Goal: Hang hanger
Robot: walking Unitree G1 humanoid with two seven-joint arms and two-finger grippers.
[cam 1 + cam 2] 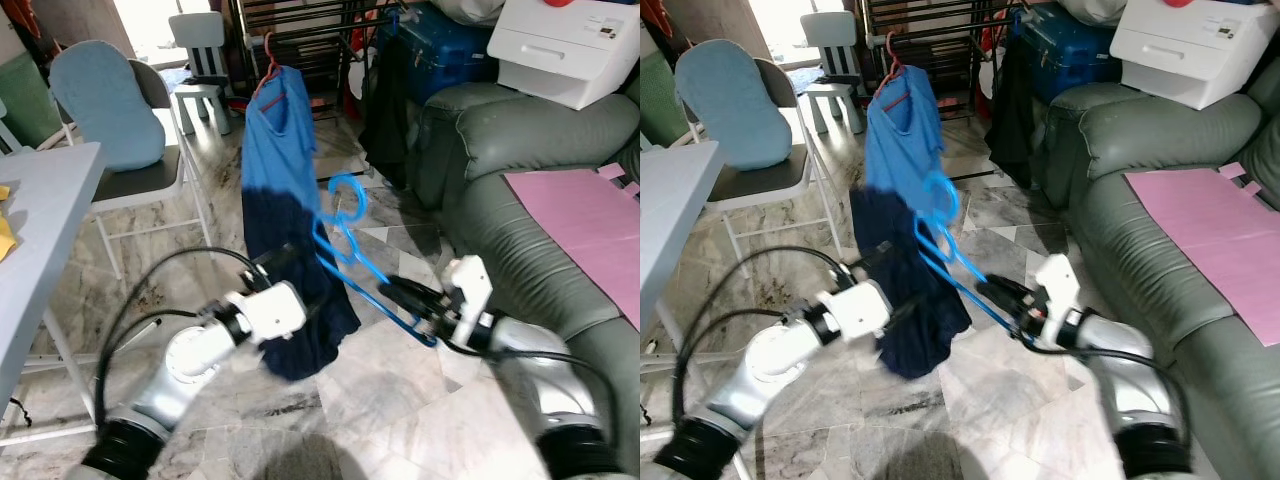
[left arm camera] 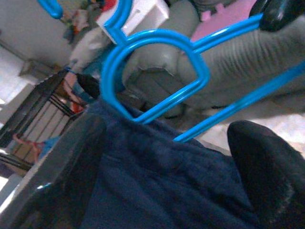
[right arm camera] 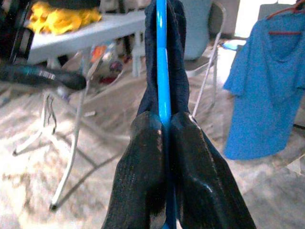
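- Right gripper (image 1: pixel 418 300) at four o'clock, fingers clamped on blue hanger (image 1: pixel 345 245) (centre frame).
- Left gripper (image 1: pixel 268 262) at seven o'clock, fingers spread around dark garment (image 1: pixel 300 300) draped on the hanger.

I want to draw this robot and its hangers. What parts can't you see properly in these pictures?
- Dark garment: its shape stays unclear, bunched on the blue hanger.
- Left hand: in the head views its dark fingertips blend into the garment.
- Red hanger: the blue shirt covers most of it, so its arms are hidden.
- Right hand: clamped on the hanger.
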